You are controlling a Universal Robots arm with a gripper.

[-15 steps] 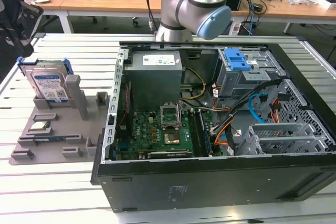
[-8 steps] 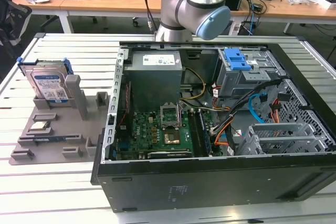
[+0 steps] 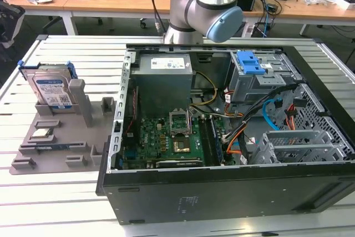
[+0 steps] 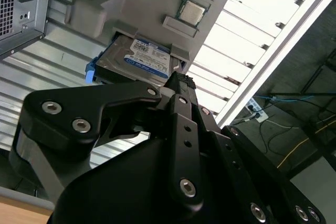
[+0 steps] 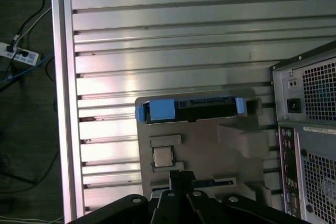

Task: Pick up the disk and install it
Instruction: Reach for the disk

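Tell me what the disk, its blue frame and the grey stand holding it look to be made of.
Flat rectangular silver disk: likely metal, going by its dull silvery casing; the white-and-blue label looks like glossy paper.
Blue bracket around the disk: probably moulded plastic, with uniform saturated colour and a soft sheen.
Grey slotted stand: seemingly plastic, perhaps printed; it is matt, even grey, with blocky ribs.

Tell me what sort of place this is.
Probably a robotics lab test bench: an open computer case on a slatted aluminium table, a grey fixture holding the disk on edge, and cluttered desks behind.
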